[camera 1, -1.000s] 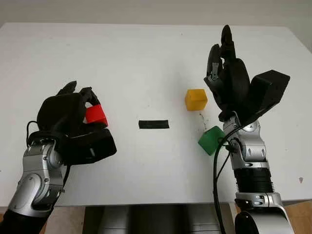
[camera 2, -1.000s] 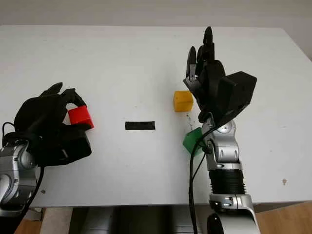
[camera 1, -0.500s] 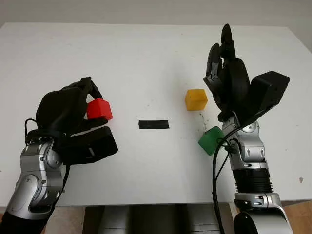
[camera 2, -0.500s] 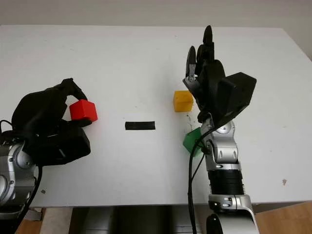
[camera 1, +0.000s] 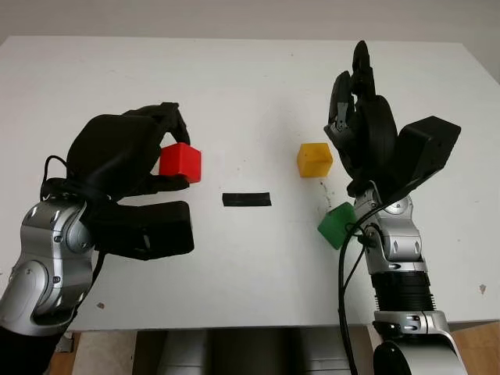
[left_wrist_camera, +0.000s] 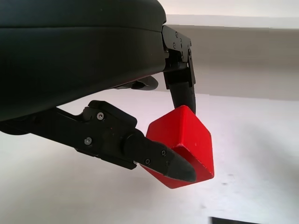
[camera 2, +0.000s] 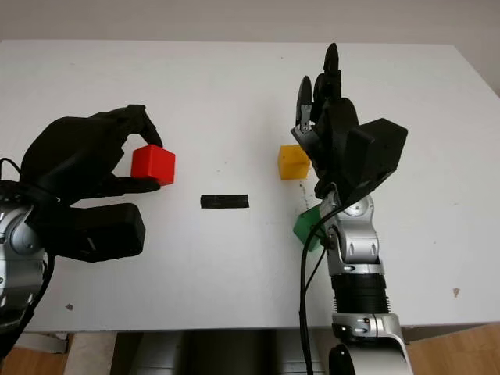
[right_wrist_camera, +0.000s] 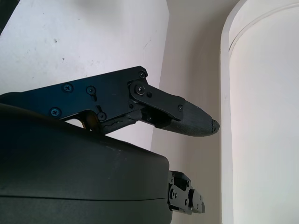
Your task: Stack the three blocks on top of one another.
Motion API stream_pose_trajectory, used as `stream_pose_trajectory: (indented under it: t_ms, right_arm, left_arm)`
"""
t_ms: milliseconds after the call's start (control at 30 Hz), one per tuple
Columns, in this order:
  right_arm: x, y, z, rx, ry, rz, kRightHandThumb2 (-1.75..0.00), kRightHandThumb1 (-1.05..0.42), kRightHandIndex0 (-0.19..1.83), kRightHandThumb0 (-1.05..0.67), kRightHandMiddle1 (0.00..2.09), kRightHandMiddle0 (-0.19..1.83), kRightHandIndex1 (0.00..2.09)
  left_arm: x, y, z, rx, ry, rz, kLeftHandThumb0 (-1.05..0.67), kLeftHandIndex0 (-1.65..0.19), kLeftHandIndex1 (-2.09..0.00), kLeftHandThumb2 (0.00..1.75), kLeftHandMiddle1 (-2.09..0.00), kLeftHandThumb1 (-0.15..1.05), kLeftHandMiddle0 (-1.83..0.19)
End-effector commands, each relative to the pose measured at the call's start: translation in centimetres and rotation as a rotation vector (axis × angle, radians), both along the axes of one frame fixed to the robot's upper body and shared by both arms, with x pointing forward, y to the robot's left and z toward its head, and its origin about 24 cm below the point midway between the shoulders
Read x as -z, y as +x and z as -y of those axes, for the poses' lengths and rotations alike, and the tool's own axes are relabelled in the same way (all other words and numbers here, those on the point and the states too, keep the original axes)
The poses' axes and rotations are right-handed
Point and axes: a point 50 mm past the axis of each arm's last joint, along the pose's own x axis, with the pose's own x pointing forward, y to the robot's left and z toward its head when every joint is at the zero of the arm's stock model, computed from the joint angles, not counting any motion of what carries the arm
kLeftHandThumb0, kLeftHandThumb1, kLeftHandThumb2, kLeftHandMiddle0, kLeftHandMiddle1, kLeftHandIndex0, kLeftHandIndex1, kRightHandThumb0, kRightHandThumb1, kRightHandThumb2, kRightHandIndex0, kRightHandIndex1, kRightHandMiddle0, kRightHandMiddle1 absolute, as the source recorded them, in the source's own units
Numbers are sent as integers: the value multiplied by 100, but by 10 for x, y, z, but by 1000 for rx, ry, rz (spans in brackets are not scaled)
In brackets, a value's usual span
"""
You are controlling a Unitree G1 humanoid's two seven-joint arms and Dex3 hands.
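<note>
Your left hand (camera 1: pixel 129 160) clamped on red block (camera 1: pixel 180 162) above table (camera 1: pixel 234 94), your right hand (camera 1: pixel 367 133) open, raised beside yellow block (camera 1: pixel 314 158), green block (camera 1: pixel 336 225) near its wrist, black strip (camera 1: pixel 246 199) between.

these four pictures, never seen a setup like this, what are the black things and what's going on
The black things are the two three-finger hands of a humanoid robot. The two wide pictures come from a stereo camera on its head, looking down at a white table; they show one scene from slightly different spots. The two close-ups come from cameras at each wrist.

The left hand is raised above the table's left side and pinches a red block; the left wrist view shows fingertips clamped on that block.

The right hand is open, held upright over the table's right side, holding nothing.

On the table lie a yellow block, a green block partly hidden by the right arm, and a short strip of black tape in the middle. The job is to stack the three blocks.
</note>
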Motion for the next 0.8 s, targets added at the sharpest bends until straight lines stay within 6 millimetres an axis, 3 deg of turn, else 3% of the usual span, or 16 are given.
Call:
stream_pose_trajectory:
  t_ms: [0, 233, 500, 767]
  right_arm:
    - [-3, -2, 1, 3, 2, 24, -73, -105, -19, -56, 0, -19, 0]
    - [-3, -2, 2, 15, -5, 28, -73, -105, -19, -55, 0, -19, 0]
    - [-4, -2, 2, 10, -4, 28, -73, -105, -19, -55, 0, -19, 0]
    - [-4, -2, 1, 10, 4, 27, -73, -105, -19, -54, 0, -19, 0]
  left_arm:
    - [-4, 5, 5, 41, -42, 37, -43, -24, -152, 6, -4, 104, -24]
    - [7, 15, 11, 134, -174, 37, -44, -21, -159, 9, -4, 105, -17]
    - [22, 26, 15, 168, -305, -94, -45, -14, -169, 14, -4, 105, -12]
    - [38, 34, 26, 214, -401, -81, -44, -14, -170, 8, -6, 105, -14]
